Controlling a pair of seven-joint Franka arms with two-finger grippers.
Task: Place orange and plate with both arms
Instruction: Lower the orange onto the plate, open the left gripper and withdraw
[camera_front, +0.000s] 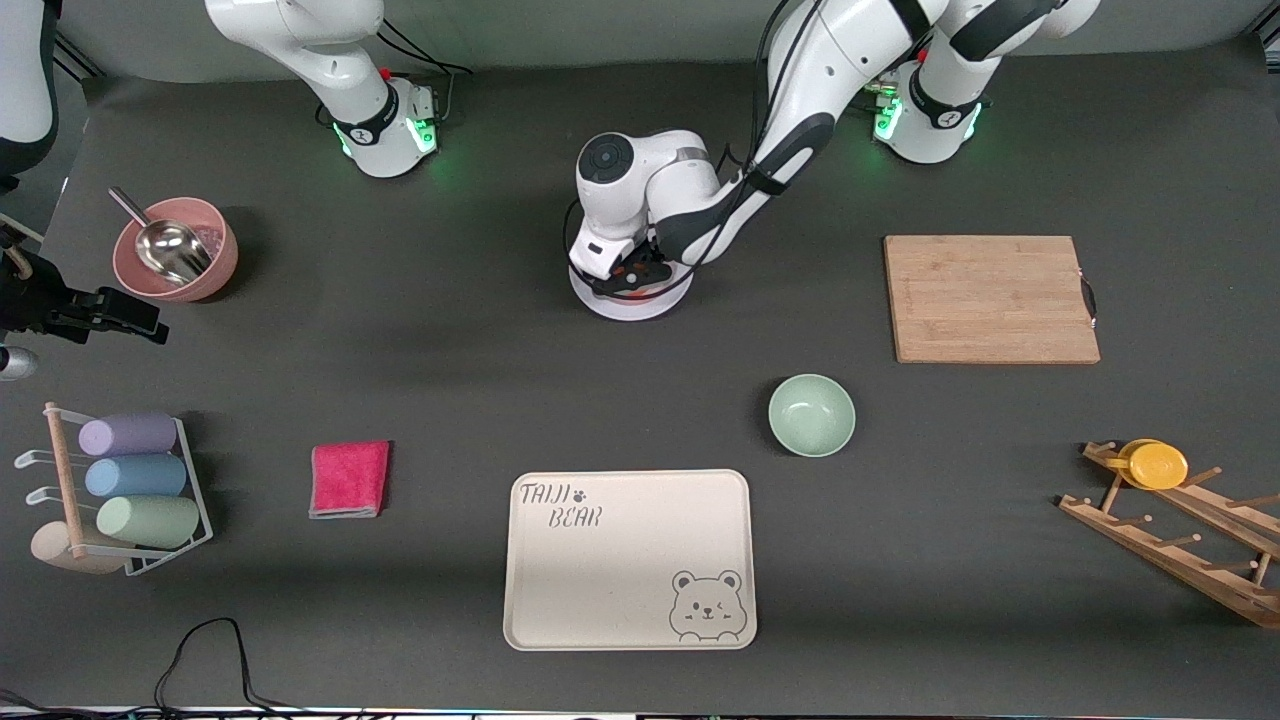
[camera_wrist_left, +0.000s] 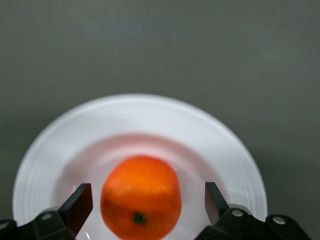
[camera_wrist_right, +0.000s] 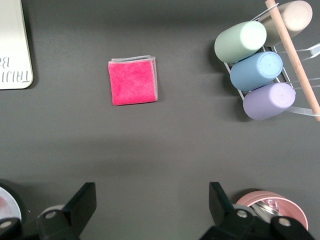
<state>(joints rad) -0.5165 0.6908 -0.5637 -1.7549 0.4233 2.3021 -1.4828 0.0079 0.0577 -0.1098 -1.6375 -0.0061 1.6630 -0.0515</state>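
Observation:
The orange lies in the shallow centre of the pale plate, which stands mid-table in front of the arms' bases. My left gripper hangs low over the plate, open. Its fingers stand on either side of the orange with a gap on each side. In the front view the left gripper hides most of the orange. My right gripper is open and empty, high over bare mat between the plate and the pink bowl. It shows in the front view.
Nearer the front camera than the plate are a cream bear tray, a mint-green bowl and a pink cloth. A wooden board and a peg rack with a yellow cup lie toward the left arm's end; a rack of cylinders toward the right arm's.

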